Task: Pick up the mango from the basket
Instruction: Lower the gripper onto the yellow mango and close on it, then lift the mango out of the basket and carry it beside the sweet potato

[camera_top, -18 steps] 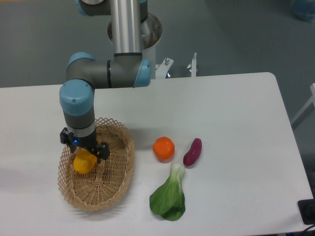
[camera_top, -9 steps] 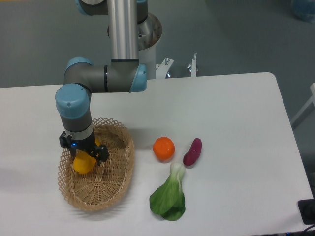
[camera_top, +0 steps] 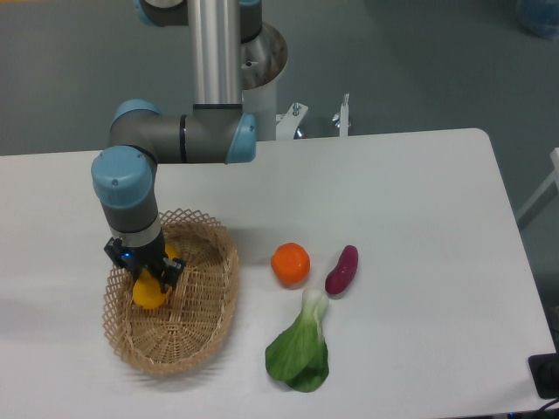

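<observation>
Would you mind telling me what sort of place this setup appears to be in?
Probably a robotics lab: a grey-and-blue robot arm stands at a plain white table with a tan woven wicker basket and loose produce laid out, over grey flooring.

Woven wicker basket [camera_top: 210,301], smooth glossy mango [camera_top: 148,294], matt table [camera_top: 410,192].

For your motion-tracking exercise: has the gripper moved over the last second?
Yes. The gripper has moved slightly down, staying over the mango.
</observation>
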Motion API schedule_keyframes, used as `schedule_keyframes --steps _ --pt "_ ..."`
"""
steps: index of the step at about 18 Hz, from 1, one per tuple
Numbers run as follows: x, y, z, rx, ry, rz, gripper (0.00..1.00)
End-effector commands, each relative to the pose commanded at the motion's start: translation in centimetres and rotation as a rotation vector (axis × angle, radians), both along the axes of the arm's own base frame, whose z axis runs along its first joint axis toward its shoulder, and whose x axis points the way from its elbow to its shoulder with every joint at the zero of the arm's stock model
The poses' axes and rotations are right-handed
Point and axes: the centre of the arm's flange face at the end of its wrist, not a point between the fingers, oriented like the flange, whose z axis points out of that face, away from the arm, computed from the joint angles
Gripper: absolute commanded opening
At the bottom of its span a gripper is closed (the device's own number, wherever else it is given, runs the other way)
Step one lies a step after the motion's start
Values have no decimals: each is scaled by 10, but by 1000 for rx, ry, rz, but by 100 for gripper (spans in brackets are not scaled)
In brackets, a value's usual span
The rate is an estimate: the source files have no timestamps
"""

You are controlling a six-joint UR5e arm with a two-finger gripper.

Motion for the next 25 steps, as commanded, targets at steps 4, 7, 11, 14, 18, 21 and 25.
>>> schedule_keyframes --steps 4,7,11,14,18,21,25 --pt "-5 2 18 31 10 9 50" --pt "-31 -6 53 86 35 41 50" --pt "-82 -14 104 158 81 104 50" --pt "-117 -25 138 184 128 84 50" --pt "-164 -60 168 162 155 49 50" --pt "-204 -88 183 159 141 10 50" --pt "-251 -129 192 139 134 -72 50"
